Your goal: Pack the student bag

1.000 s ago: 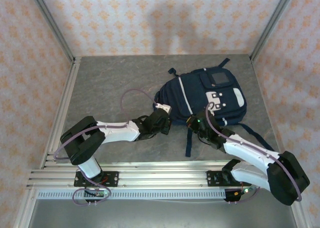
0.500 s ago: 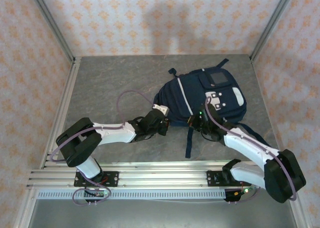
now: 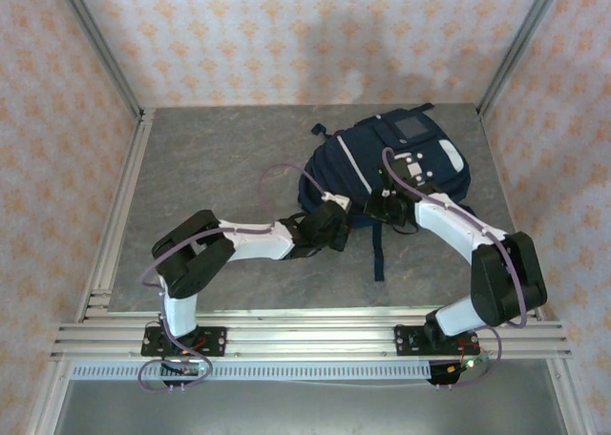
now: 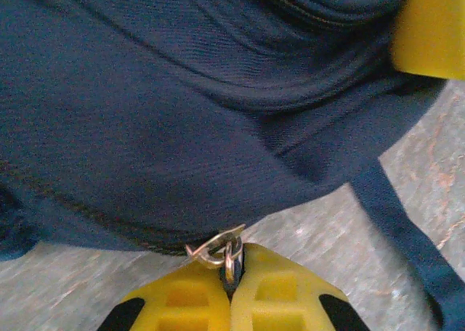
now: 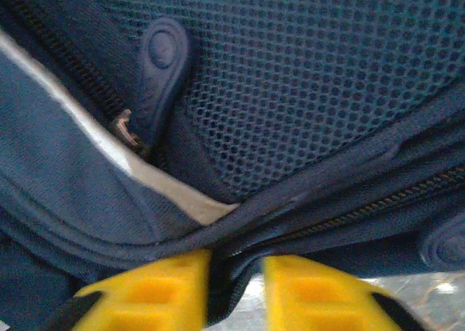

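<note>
**A:** First entry, closest to the near edge?

**B:** Dark strap (image 3: pixel 375 254), one. It lies flat on the grey table (image 3: pixel 210 168) and trails from the bag toward the near edge.

**A:** Next?

**B:** Left gripper (image 4: pixel 231 267), at the bag's near side. The yellow fingers are pressed together, pinching a metal zipper pull (image 4: pixel 216 250).

**A:** And its partner?

**B:** Right gripper (image 5: pixel 236 264), just beside it to the right, also on the bag's near edge. The fingers stand narrowly apart with a dark seam (image 5: pixel 341 200) running into the gap. I cannot tell whether they pinch it. A mesh panel (image 5: pixel 327 84) lies just beyond.

**A:** The main item?

**B:** Student bag (image 3: pixel 377 141), one, navy. It lies flat toward the far right corner of the table, with the grey patch (image 3: pixel 417 126) at its far end.
</note>
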You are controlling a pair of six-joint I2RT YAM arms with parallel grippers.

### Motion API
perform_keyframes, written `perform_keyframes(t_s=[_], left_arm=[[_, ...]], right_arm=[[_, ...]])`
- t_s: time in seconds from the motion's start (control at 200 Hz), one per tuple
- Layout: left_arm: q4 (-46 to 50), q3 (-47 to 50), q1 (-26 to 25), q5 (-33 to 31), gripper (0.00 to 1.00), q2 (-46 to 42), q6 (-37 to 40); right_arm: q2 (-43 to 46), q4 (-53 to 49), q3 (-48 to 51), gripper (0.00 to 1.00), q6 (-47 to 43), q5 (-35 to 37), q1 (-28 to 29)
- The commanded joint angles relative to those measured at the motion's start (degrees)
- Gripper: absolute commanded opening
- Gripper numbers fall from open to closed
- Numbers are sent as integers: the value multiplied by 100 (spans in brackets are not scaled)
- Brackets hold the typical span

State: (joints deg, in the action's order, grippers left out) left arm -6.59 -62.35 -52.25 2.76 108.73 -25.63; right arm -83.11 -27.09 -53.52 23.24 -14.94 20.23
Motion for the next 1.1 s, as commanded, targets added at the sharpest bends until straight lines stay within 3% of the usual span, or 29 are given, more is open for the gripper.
perform_keyframes(t_s=[0.0,0.12,0.225,0.35,0.726,0.816,0.981,1.096], left_arm=[[149,-519,-161,277,0,303,7],[175,-743,-277,365,0,406,88],[127,-712,-355,434,0,374,120],[105,-596,-469,437,0,268,210],[66,-380,-510,418,0,167,262],[96,-362,-507,388,0,124,291],[273,-268,-463,197,0,-70,367],[404,-160,-333,107,0,-179,421]], right_arm=[[550,259,-17,46,297,381,-43],[1435,464,641,58,1367,690,-60],[2103,863,1391,60,2570,748,-62],[2510,1311,1996,62,3332,636,-62],[1562,3572,2708,61,4510,203,-104],[1104,4016,2699,49,4516,115,-106],[1066,4019,2866,0,4426,139,-106],[1459,3554,2960,0,4117,285,-106]])
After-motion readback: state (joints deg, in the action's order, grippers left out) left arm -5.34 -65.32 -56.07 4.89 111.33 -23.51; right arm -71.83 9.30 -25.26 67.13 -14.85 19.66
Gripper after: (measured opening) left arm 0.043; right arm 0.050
